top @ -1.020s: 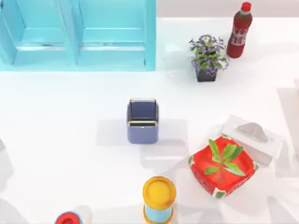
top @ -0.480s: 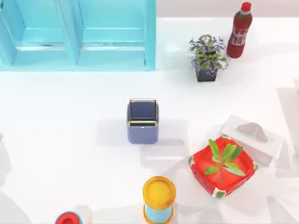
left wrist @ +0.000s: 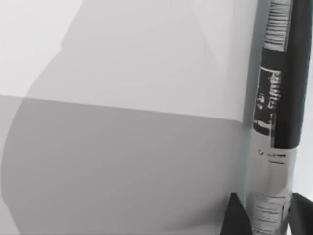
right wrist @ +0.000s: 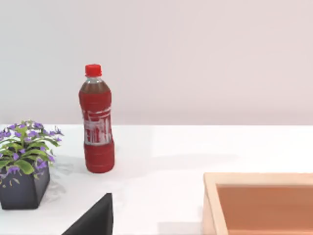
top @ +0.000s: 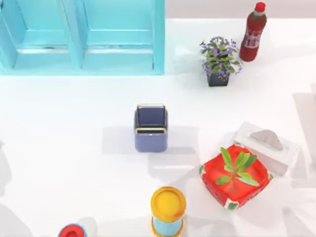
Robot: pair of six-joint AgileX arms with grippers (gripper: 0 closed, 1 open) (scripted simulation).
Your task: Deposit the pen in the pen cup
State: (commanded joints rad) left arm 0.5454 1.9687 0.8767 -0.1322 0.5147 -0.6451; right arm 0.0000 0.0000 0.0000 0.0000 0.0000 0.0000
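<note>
1. Task object: the pen (left wrist: 276, 122) is a slim straight barrel, black on one stretch and silver with printed labels on the rest. In the left wrist view it stands lengthwise against pale, shadowed table.
2. Left gripper (left wrist: 269, 218): dark fingers (left wrist: 234, 218) flank the silver end of the barrel on both sides. The jaws appear closed on the pen, though the contact sits at the picture's edge and is poorly seen.
3. Right gripper (right wrist: 95, 219): parked, facing the red bottle (right wrist: 98, 129) and the purple-flowered pot (right wrist: 24, 171). Whether it is open or closed cannot be told.
4. Destination: the pen cup (top: 150, 128) stands upright near mid-table, mouth open to the camera, apart from every other object. Nearest are the yellow-topped cylinder (top: 168, 210) and the red planter (top: 236, 175).
5. How far the pen is from the cup cannot be fixed from these views.
6. Handling judgement: the pen looks light and rigid. The smooth glossy barrel is likely slippery and prone to pivoting in a two-finger hold.
7. Grip judgement: a hold near one end, as seen here, leaves the free length clear to enter the cup first.
8. Risk: the cup mouth is narrow, so a tilted pen could catch the gold rim or tip the cup
</note>
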